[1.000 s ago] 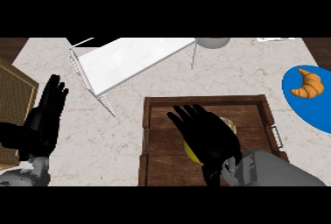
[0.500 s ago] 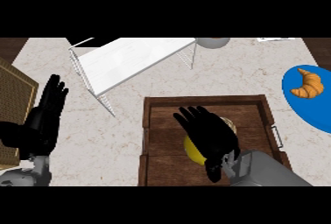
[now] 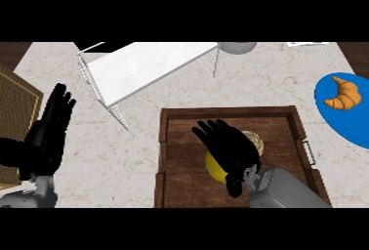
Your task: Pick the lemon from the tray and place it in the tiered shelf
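A yellow lemon (image 3: 213, 169) lies in the brown wooden tray (image 3: 180, 122) and is mostly hidden under my right hand (image 3: 227, 149). That hand hovers over it, fingers straight and spread, pointing toward the far end of the tray. A tan round item (image 3: 254, 140) peeks out beside the fingers. The white tiered shelf (image 3: 144, 66) stands at the back left of the counter, beyond the tray. My left hand (image 3: 47, 134) rests open at the left edge, fingers up.
A blue plate (image 3: 338, 117) with a croissant (image 3: 344, 93) sits at the right edge. A grey round object (image 3: 238, 47) stands behind the shelf. A woven mat (image 3: 14, 105) lies at the far left.
My right hand has drawn slightly back and lower over the lemon. The left hand has not moved.
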You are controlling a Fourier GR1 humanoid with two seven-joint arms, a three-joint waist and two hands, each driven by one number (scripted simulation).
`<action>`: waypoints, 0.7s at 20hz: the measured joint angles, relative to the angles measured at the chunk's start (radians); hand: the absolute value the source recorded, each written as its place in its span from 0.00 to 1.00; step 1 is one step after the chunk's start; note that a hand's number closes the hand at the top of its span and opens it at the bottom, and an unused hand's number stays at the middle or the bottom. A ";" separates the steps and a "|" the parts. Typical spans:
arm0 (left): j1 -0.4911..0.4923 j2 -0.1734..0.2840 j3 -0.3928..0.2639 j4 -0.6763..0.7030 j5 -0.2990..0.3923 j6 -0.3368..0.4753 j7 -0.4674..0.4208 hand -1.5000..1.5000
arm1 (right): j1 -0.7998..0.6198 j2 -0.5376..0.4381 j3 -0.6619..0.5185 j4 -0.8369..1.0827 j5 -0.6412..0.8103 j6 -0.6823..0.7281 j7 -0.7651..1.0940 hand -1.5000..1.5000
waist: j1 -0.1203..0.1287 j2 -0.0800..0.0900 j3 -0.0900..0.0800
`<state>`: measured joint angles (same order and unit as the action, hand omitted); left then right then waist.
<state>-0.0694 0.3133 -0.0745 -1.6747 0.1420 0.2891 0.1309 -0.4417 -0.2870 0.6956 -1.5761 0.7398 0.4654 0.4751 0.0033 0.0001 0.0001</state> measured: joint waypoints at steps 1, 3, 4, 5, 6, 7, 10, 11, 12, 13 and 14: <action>-0.007 -0.014 -0.006 0.001 -0.012 0.009 0.005 0.50 | 0.018 0.008 0.005 -0.005 0.015 0.001 -0.001 0.00 | -0.001 0.000 0.000; -0.018 -0.027 0.001 0.006 -0.025 0.005 0.014 0.50 | 0.030 0.038 -0.005 0.002 0.040 0.019 0.002 0.00 | -0.001 0.000 0.000; -0.014 -0.029 0.008 0.001 -0.029 -0.003 0.013 0.50 | 0.040 0.046 -0.013 0.002 0.049 0.029 -0.003 0.00 | -0.001 0.000 0.000; -0.005 -0.034 0.010 0.004 -0.034 -0.009 0.004 0.50 | 0.046 0.049 -0.024 -0.003 0.055 0.048 -0.005 1.00 | -0.001 0.000 0.000; -0.009 -0.043 0.012 0.014 -0.040 -0.010 -0.004 0.50 | 0.045 0.058 -0.027 0.015 0.066 0.055 -0.011 1.00 | -0.001 -0.001 0.000; 0.000 -0.042 0.013 -0.002 -0.045 -0.011 0.004 0.50 | 0.040 0.069 -0.025 0.031 0.075 0.068 -0.013 1.00 | 0.000 0.000 0.000; 0.009 -0.055 0.015 -0.020 -0.054 -0.014 0.018 0.50 | 0.026 0.067 -0.026 0.076 0.116 0.054 -0.087 1.00 | 0.001 -0.004 -0.001; 0.010 -0.056 0.021 -0.016 -0.054 -0.019 0.013 0.50 | 0.034 0.065 -0.015 0.073 0.141 0.035 -0.102 1.00 | 0.001 -0.006 -0.002; 0.011 -0.055 0.028 -0.011 -0.051 -0.029 0.007 0.50 | 0.026 0.060 -0.017 0.087 0.158 0.018 -0.131 1.00 | 0.001 -0.007 -0.003; 0.008 -0.053 0.035 -0.016 -0.050 -0.033 0.016 0.50 | 0.022 0.059 -0.016 0.099 0.177 0.000 -0.156 1.00 | 0.001 -0.008 -0.004; 0.010 -0.062 0.032 -0.011 -0.058 -0.032 0.012 0.50 | 0.032 0.052 -0.010 0.080 0.195 -0.004 -0.166 1.00 | 0.000 -0.008 -0.003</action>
<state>-0.0599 0.2518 -0.0426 -1.6860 0.0844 0.2575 0.1426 -0.4094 -0.2347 0.6854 -1.4960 0.9346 0.4613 0.3092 0.0037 -0.0076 -0.0034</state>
